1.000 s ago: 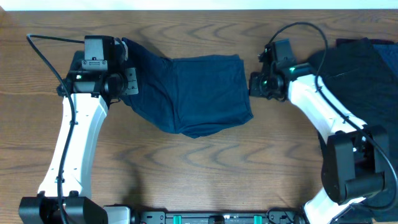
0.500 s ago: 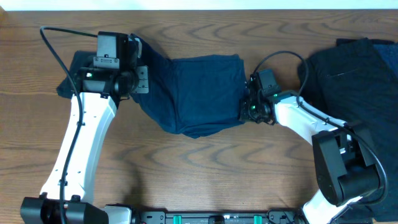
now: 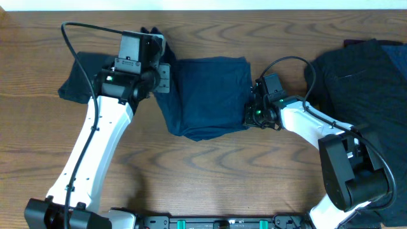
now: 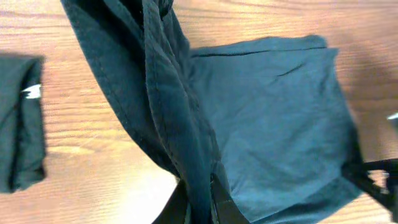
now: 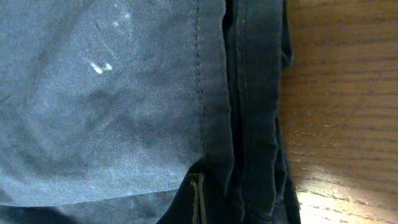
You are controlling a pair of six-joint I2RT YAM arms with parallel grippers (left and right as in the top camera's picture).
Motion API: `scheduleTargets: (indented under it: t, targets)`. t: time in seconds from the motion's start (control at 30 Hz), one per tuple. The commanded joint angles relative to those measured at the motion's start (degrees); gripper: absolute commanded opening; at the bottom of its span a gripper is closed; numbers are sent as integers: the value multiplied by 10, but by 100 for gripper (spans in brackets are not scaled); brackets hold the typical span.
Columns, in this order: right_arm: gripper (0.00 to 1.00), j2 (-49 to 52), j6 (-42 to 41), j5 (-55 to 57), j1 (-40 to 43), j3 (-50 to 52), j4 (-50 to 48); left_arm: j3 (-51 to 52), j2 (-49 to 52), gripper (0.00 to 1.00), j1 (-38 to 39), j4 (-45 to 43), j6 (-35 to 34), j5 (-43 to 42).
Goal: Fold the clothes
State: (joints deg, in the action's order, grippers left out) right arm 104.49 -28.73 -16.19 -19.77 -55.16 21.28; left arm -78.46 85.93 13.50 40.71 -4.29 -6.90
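One fold: my left gripper (image 3: 159, 63) pinches shirt (image 3: 210, 95) at 9 o'clock.
Right gripper (image 3: 249, 114): closure unclear.
Next: carry toward 3 o'clock.

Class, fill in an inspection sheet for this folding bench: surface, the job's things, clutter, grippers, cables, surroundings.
Surface: wooden table, brown grain.
Job's things: navy shirt in the middle, its left edge raised off the table; small black garment with a white tag at the left; black pile at the right.
Clutter: nothing seen.
Grippers: left gripper shut on the navy shirt's raised edge; right gripper at the shirt's right edge, grip cannot be told.
Cables: black cable loops beside the left arm; second cable arcs over the right arm.
Surroundings: pale strip past the far edge; dark rail at the near edge.
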Motion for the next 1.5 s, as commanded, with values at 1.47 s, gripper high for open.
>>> scheduleTargets:
  t: [1.47]
  targets:
    - [2,6,-10,-3,-6,20,12,-15,154,7,184,-128,-141,-64]
